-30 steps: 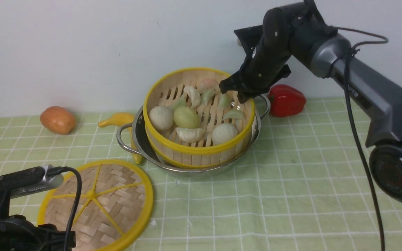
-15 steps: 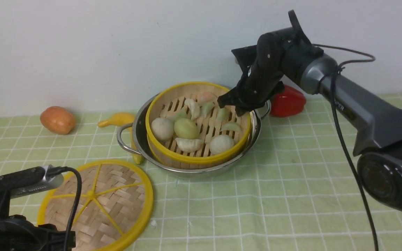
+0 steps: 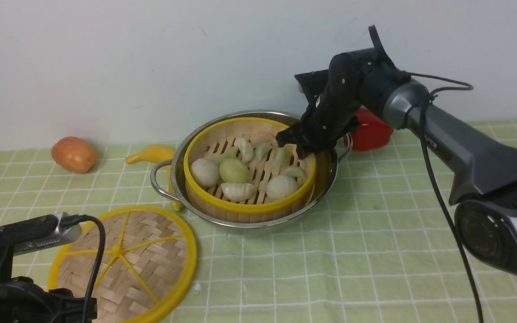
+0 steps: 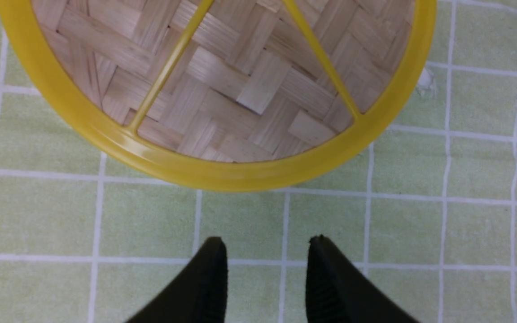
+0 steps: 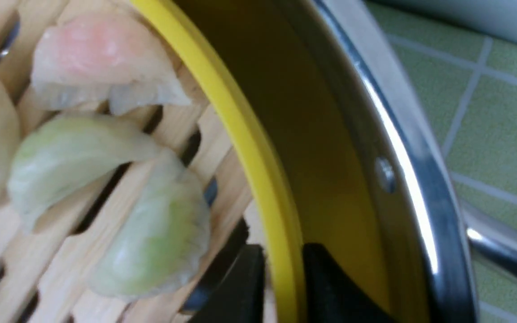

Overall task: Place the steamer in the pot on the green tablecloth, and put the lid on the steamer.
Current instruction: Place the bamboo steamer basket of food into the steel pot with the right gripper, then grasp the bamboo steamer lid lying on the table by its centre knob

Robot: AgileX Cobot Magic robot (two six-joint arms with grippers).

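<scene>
The steamer (image 3: 245, 208), a bamboo basket with yellow rims, sits inside the shiny pot (image 3: 328, 168) on the green tablecloth (image 3: 375, 251), holding several dumplings and buns. My right gripper (image 3: 295, 146) is at the basket's far right edge. In the right wrist view its two fingers straddle the yellow rim (image 5: 249, 134), one inside and one between basket and pot wall (image 5: 402, 148), pressed close on it. The lid (image 3: 124, 264) lies flat on the cloth at front left. My left gripper (image 4: 267, 251) hovers open just short of the lid's rim (image 4: 240, 175), holding nothing.
An orange round vegetable (image 3: 74, 154) and a yellow squash (image 3: 151, 154) lie left of the pot. A red pepper (image 3: 373, 130) lies behind my right arm. The wall stands close behind the pot.
My right gripper has lowered the steamer from a tilted position above the pot down into it, where it now sits level. The left arm and the lid have not moved.
</scene>
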